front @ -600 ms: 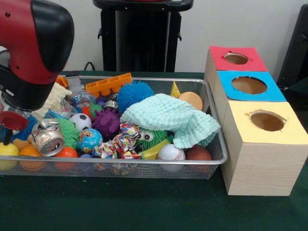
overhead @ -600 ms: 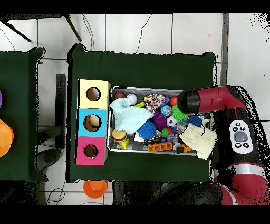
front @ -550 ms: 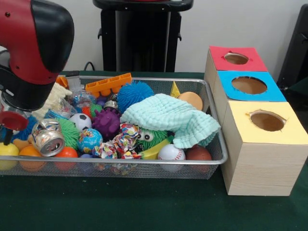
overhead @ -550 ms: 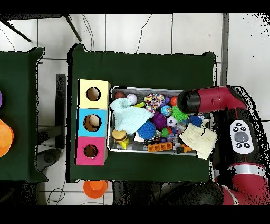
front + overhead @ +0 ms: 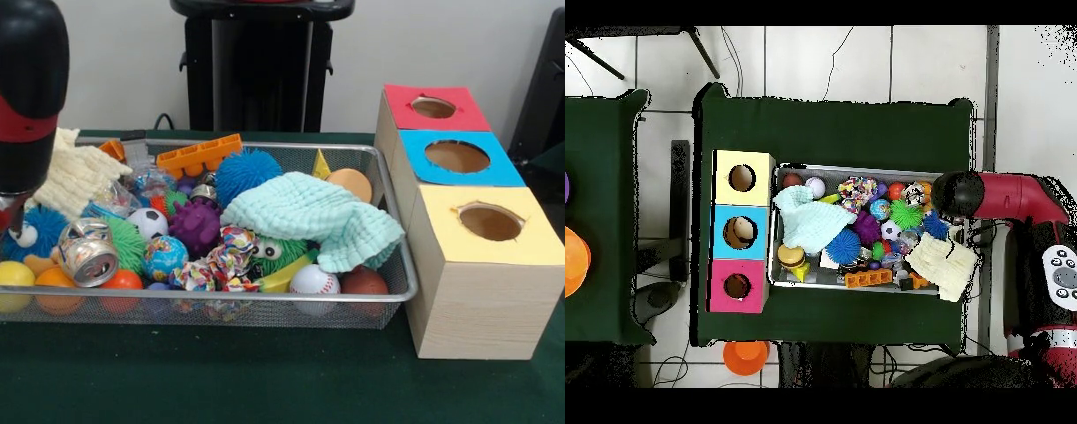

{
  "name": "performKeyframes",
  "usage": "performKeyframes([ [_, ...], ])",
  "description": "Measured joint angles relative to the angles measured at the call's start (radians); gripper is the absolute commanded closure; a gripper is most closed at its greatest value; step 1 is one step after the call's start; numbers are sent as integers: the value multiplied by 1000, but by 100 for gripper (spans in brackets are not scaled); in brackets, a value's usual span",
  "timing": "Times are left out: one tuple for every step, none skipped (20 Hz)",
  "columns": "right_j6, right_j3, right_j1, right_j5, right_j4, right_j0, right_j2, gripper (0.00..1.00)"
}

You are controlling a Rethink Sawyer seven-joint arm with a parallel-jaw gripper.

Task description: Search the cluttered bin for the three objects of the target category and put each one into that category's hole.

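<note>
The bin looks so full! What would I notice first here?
First, the wire bin heaped with bright toys, a mint green cloth draped over its right half in the front view. Next, three boxes beside it with round holes: red, blue, yellow. The robot arm looms at the left edge.

1. The front camera sits low and close, facing my wire bin [image 5: 388,291].
2. The overhead camera looks straight down from higher, seemingly farther off.
3. Both share the bin and the sorting box [image 5: 481,291].

Green table [image 5: 221,380]: bin [image 5: 265,309], box [image 5: 481,291]
</note>
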State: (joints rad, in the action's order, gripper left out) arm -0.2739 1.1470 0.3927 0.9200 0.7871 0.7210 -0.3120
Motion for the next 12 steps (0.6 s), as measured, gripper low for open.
performKeyframes([
  [0,0,0,0,-1,5,0,0],
  [0,0,0,1,-1,9,0,0],
  [0,0,1,1,-1,12,0,0],
  [0,0,1,1,-1,13,0,0],
  [0,0,1,1,-1,13,0,0],
  [0,0,2,1,-2,13,0,0],
  [0,0,2,1,-3,13,-1,0],
  [0,1,3,1,-5,13,-2,0],
  [0,2,7,3,-8,13,-4,0],
  [0,3,9,4,-9,13,-5,0],
  [0,4,12,4,-10,13,-7,0],
  [0,5,17,4,-14,13,-8,0],
])
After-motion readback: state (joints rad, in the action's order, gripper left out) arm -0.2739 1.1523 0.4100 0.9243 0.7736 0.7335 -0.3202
